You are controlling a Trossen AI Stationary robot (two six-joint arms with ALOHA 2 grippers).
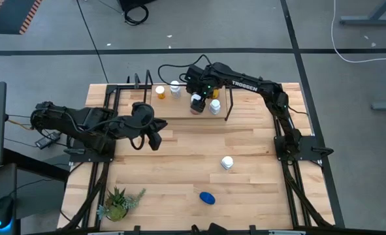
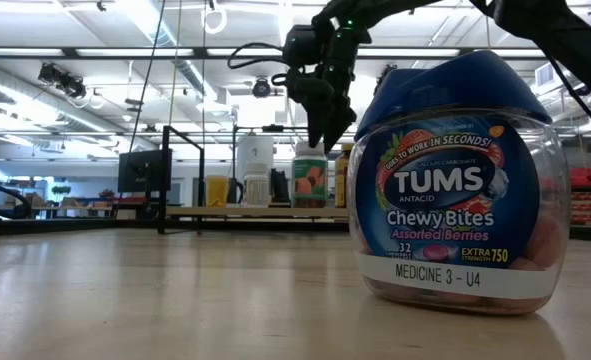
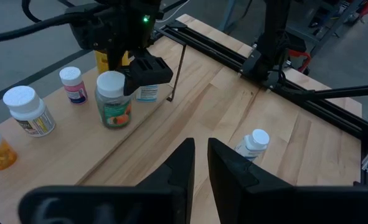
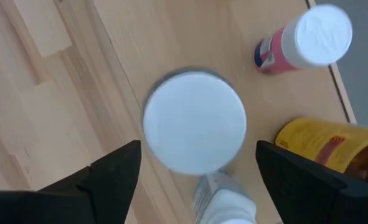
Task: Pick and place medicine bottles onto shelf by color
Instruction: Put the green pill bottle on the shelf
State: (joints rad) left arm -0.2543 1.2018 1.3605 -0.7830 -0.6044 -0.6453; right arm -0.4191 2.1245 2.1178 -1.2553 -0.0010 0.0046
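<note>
R gripper (image 4: 193, 165) hangs over shelf (image 1: 179, 108) at table's far edge, fingers spread wide, straddling white cap of a clear bottle w/ peach label (image 3: 113, 99) standing upright right beneath; fingers at cap height or just above, contact not clear; whether freshly set down or about to be taken, can't say. Beside it on shelf: yellow bottle (image 4: 327, 146), pink-label white-cap bottle (image 4: 305, 37), more white ones. L gripper (image 3: 199, 165) waits mid-table, left side, fingers nearly together, holding nothing. Still on tabletop: white bottle (image 1: 227, 162), upright, and blue Tums bottle (image 1: 207, 197) nearer front; both lie toward R arm's side, front of shelf; R arm looks nearer.
</note>
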